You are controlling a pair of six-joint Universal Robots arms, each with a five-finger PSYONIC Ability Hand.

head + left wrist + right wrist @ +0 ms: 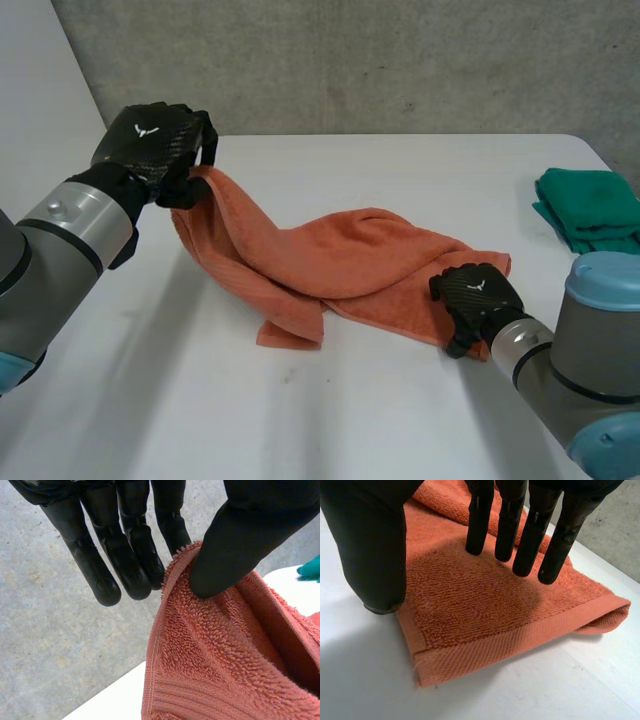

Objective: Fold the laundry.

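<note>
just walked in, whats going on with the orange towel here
The robot is working on an orange towel on the white table. Its left hand pinches one end between thumb and fingers and holds it up off the table, so the towel drapes down from there. Its right hand is open, fingers straight, over the other end, which lies on the table. No neat fold is done yet. A green cloth lies folded near the table's right edge.

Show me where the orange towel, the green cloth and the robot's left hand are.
orange towel [350, 260]: head view, middle of its sagging stretch.
green cloth [590, 205]: head view, top of the folded pile.
left hand [155, 140]: head view, back of the hand.
</note>
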